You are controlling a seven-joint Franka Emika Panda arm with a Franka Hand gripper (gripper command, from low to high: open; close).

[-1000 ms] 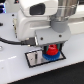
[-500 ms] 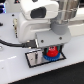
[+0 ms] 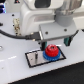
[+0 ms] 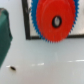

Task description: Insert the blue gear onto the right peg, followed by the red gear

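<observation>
The red gear (image 3: 51, 51) lies flat on top of the blue gear (image 3: 49, 56), stacked at the exterior view's right end of the grey plate (image 3: 35, 60). The wrist view shows the red gear (image 4: 52, 21) from above, with blue gear teeth (image 4: 34, 22) ringing its edge. The right peg is hidden under the stack, and only a dark centre hole shows. My gripper (image 3: 60, 44) hangs just above the gears and apart from them. It is open with nothing in it. One of its fingers shows at the left edge of the wrist view.
A black border (image 4: 25, 25) frames the plate. The arm's white body (image 3: 45, 20) and a black cable (image 3: 15, 36) fill the upper part of the exterior view. The dark green shape at the left of the wrist view is my gripper's finger.
The arm has shifted only slightly above the stack. The red and blue gears have stayed in place on the plate.
</observation>
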